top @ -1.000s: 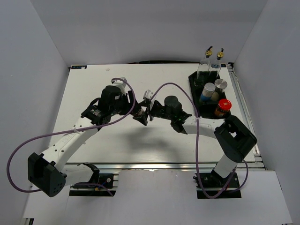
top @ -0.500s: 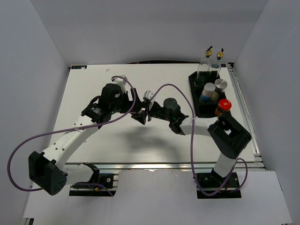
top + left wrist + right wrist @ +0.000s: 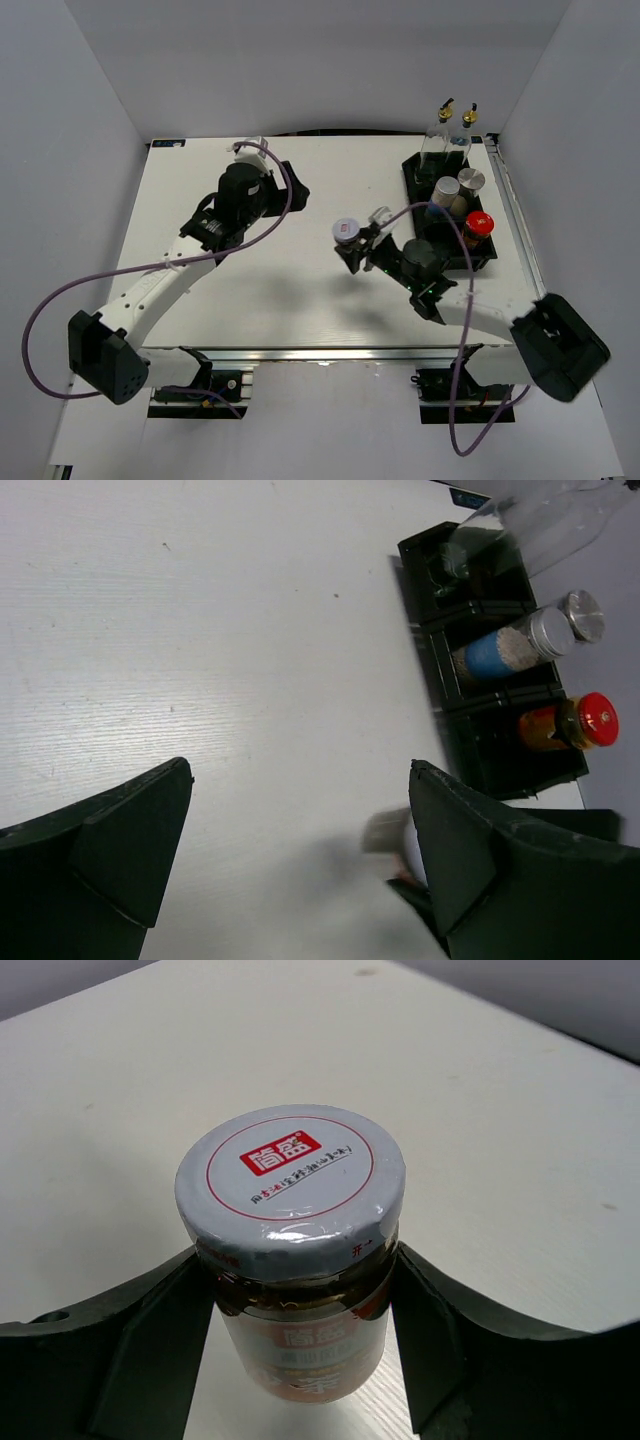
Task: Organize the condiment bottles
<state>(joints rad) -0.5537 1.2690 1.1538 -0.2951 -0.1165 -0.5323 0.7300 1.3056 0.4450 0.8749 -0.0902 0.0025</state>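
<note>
My right gripper (image 3: 300, 1305) is shut on the small jar with the red-and-white lid (image 3: 290, 1185), one finger on each side of its glass body. From above, the jar (image 3: 348, 231) is near the table's middle, left of the black tray (image 3: 410, 172). In the tray stand two glass bottles (image 3: 432, 148) with gold tops, the blue-labelled shaker (image 3: 442, 197), the silver-capped shaker (image 3: 470, 182) and the red-lidded jar (image 3: 477, 227). My left gripper (image 3: 289, 184) is open and holds nothing, a little left of and behind the jar. In the left wrist view the left gripper (image 3: 300, 770) frames bare table.
The tray's near compartment (image 3: 470, 255) in front of the red-lidded jar looks unoccupied. Purple cables (image 3: 400, 215) loop over both arms. The table's right rail (image 3: 520, 230) runs just beyond the tray, and white walls stand on three sides.
The left gripper opened, released the small jar and rose a little. The right gripper closed on the jar and carried it right, towards the tray.
</note>
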